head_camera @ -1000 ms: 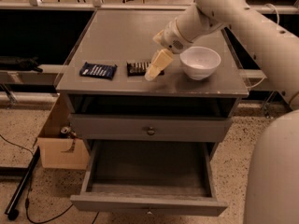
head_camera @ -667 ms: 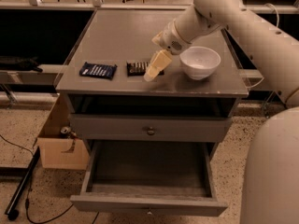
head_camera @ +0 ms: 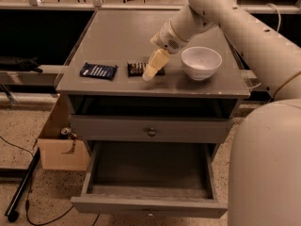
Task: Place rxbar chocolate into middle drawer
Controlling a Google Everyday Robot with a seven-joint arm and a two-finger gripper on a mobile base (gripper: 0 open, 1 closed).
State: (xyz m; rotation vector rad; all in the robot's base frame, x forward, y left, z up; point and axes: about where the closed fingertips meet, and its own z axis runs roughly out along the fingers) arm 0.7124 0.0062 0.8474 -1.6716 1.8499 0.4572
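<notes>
The rxbar chocolate (head_camera: 137, 68) is a dark flat bar lying on the grey cabinet top (head_camera: 127, 32), near its front edge. My gripper (head_camera: 153, 68) hangs down over the bar's right half and hides part of it; whether it touches the bar cannot be told. The middle drawer (head_camera: 148, 206) is pulled out wide open below, and its dark floor (head_camera: 149, 171) holds nothing.
A blue-wrapped bar (head_camera: 98, 71) lies left of the dark bar. A white bowl (head_camera: 201, 62) stands right of the gripper. A closed drawer front with a round knob (head_camera: 151, 132) sits above the open drawer. A cardboard box (head_camera: 59, 147) stands on the floor at the left.
</notes>
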